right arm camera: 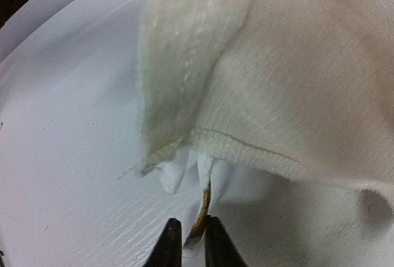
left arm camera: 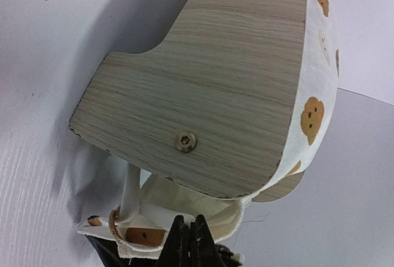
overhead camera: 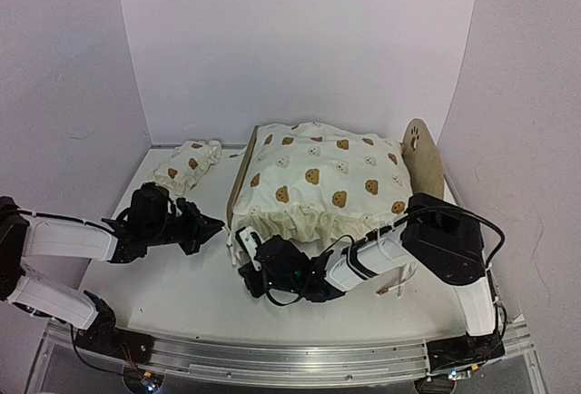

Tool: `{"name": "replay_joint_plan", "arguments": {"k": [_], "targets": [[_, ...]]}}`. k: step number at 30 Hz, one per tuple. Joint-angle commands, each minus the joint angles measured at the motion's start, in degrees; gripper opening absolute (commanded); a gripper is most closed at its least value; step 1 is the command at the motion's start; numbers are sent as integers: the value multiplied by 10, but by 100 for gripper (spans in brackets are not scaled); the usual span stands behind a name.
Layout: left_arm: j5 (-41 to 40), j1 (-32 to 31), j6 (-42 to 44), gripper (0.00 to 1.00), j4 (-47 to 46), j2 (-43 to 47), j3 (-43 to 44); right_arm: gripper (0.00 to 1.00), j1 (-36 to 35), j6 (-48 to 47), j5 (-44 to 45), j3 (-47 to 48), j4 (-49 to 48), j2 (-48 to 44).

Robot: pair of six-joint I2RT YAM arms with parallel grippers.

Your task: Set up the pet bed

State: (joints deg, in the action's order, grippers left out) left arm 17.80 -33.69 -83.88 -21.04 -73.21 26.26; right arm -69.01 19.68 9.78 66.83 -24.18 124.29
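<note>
White walls close in a white table [overhead camera: 172,294] on three sides. At its centre, a little toward 3 o'clock, stands the pet bed [overhead camera: 423,167], its length running from 9 to 3. The bear-print cushion [overhead camera: 318,181] lies over the base and hides most of the frame, apparently laid in as the mattress. Only the headboard with its paw cutout [overhead camera: 415,137] at the 3 o'clock end and the plain wooden end board [overhead camera: 239,181] at 9 o'clock show.

From 4 o'clock the right arm [overhead camera: 436,240] reaches across the front of the bed to the cushion's corner at 7 o'clock. There the right gripper [overhead camera: 247,258] sits low on the table under the ruffled hem. Its jaws are drawn narrow, with a thin cushion tie [right arm camera: 200,208] running down between them. It appears to be closing on that tie, probably to pull it toward the frame for fastening.

The left gripper [overhead camera: 211,227] hovers just beside the 9 o'clock end board with its fingers pressed together on something thin. It faces the board and its screw [left arm camera: 186,141], and appears to hold a tie at that corner.

At 10 o'clock from the bed, apart from it and near the back wall, lies the small matching pillow [overhead camera: 186,165], not yet placed.
</note>
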Motion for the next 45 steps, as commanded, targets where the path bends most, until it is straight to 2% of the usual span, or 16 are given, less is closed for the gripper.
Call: {"name": "replay_joint_plan", "arguments": {"k": [1,6,11,16,22,25,29,32,37,39,41,42,45], "targets": [[-19,4,24,0,-45,46,12,0,5,18,82,1,-52,-4],[-60,17,16,0,-122,83,-16,0,5,20,106,-39,-53,-21],[-99,45,-32,0,-224,69,-43,0,5,38,93,-62,-42,-27],[-119,71,-43,0,-249,66,-48,0,5,28,83,-80,-21,-33],[-120,85,-9,0,-240,31,-31,0,24,-5,87,-108,11,-44],[-112,93,34,0,-229,36,-7,0,43,-39,76,-109,35,-40],[-144,147,99,0,-115,98,36,0,53,-67,77,-117,47,-44],[-129,181,119,0,-62,105,70,0,56,-75,71,-124,47,-40],[-100,183,84,0,-57,102,21,0,49,-94,22,-119,34,-47],[-100,184,91,0,-54,119,-15,0,41,-97,-14,-103,59,-69],[-86,185,110,0,-40,136,-45,30,39,-84,-45,-81,133,-104],[-72,184,122,9,-30,142,-55,39,36,-74,-52,-83,169,-135],[-52,182,147,47,40,171,-80,61,36,-46,-71,-115,262,-252]]}}
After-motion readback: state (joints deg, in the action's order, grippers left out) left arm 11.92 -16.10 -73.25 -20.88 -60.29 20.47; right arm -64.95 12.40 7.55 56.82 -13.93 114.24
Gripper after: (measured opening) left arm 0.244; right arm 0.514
